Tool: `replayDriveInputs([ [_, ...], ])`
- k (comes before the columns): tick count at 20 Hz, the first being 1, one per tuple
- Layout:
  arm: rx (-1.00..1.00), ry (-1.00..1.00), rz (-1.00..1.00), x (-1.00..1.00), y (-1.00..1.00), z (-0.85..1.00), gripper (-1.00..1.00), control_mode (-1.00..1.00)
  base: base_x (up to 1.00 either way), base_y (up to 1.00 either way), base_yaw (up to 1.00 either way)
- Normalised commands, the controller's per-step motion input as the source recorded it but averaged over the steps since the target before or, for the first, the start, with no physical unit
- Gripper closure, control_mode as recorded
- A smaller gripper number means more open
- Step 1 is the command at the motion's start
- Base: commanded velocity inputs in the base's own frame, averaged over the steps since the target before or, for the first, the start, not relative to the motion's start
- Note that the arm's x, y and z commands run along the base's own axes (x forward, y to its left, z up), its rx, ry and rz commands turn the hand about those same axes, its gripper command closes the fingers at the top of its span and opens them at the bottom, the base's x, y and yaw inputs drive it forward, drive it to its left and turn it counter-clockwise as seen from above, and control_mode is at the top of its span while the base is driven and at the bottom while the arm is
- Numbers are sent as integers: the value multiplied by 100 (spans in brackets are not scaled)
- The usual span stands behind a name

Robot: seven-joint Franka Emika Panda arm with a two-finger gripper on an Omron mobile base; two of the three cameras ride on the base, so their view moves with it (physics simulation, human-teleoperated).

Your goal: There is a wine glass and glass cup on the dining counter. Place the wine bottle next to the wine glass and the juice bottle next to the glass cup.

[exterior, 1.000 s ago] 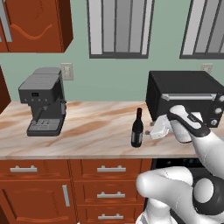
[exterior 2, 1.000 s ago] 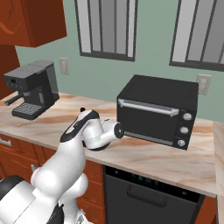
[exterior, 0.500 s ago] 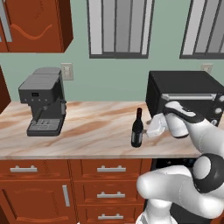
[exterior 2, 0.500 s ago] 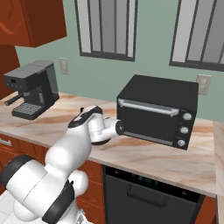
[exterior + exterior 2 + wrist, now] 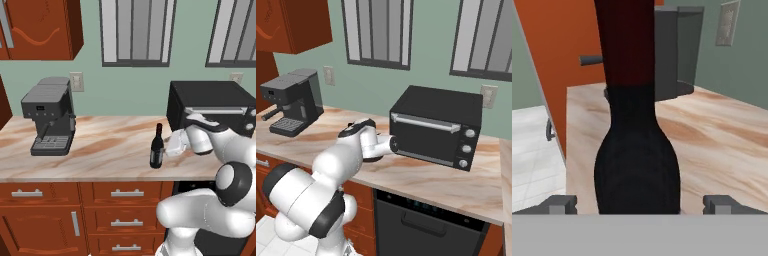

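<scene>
The wine bottle (image 5: 157, 148), dark with a dark red neck, stands upright near the front edge of the marbled worktop (image 5: 100, 145). My gripper (image 5: 169, 148) reaches in from the bottle's right at body height and is open. In the hand view the wine bottle (image 5: 637, 165) stands very close between the two spread fingertips (image 5: 562, 204), and neither touches it. The juice bottle, wine glass, glass cup and dining counter are out of view.
A black toaster oven (image 5: 210, 107) sits just behind my arm at the right. A grey coffee machine (image 5: 47, 117) stands at the left of the worktop. Drawers (image 5: 122, 192) run below the front edge, with a dishwasher (image 5: 426, 220) beside them.
My hand has slid left along the worktop, closing in on the wine bottle. The bottle has not moved.
</scene>
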Motion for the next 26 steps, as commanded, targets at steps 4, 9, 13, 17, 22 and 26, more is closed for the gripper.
replayDriveInputs([
  [4, 0, -1, 0, 6, 16, -6, -100, -100, 0, 0, 0],
  [9, 0, -1, 0, 17, 9, -4, -100, -100, 0, 0, 0],
  [13, 0, 0, 0, 15, 8, -1, -100, -100, 0, 0, 0],
  [17, 0, 0, 0, 8, 12, -3, -100, -100, 0, 0, 0],
  [22, 0, 0, 0, 2, 18, -3, -100, -100, 0, 0, 0],
  [26, 0, 0, 0, 0, 21, -5, 100, -100, 0, 0, 0],
])
